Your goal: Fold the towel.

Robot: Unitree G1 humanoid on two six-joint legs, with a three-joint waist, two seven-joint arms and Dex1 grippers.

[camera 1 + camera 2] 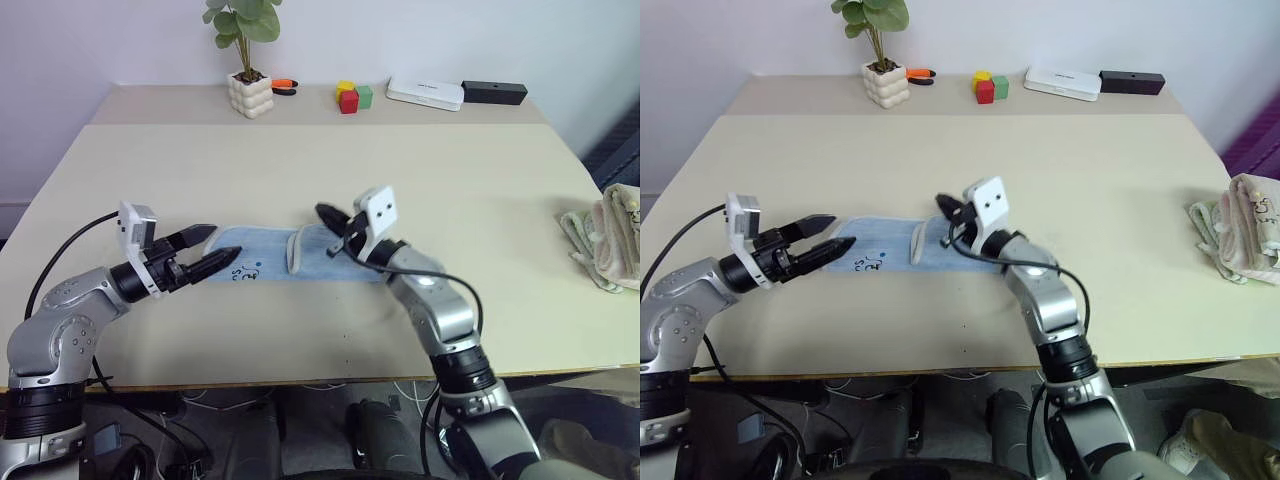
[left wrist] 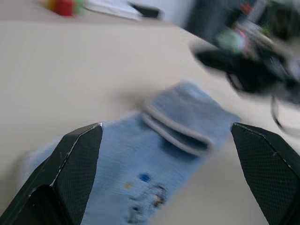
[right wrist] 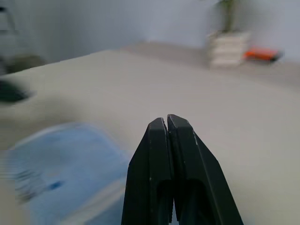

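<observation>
The towel [image 1: 285, 257] lies flat on the table [image 1: 300, 160], near the front edge and between the two arms. It is a long light blue strip running left to right. Its right part is doubled over onto the middle, so a pale-edged fold [image 1: 298, 250] stands across the strip about halfway along. A small dark print [image 1: 240, 273] sits on the left part, close to the left end.

The left tool [image 1: 212, 250] hovers over the towel's left end, pointing level toward the right, with its two black fingers [image 2: 70, 168] spread wide and nothing between them. In the left wrist view the towel and its fold show in the gap between those fingers.

The right tool [image 1: 328, 215] points level toward the left, just above the folded part of the towel. Its fingers [image 3: 171, 164] are pressed together (the right wrist view shows them flat against each other) and hold nothing; the towel's edge lies below them.

At the back of the table stand a potted plant [image 1: 248, 60] in a white bumpy pot, an orange and black object [image 1: 284, 86] beside it, some coloured blocks [image 1: 352, 96], a white flat box [image 1: 426, 93] and a black box [image 1: 494, 93]. At the right edge of the table rests a stack of cream towels [image 1: 608, 235], well apart from the blue one.
</observation>
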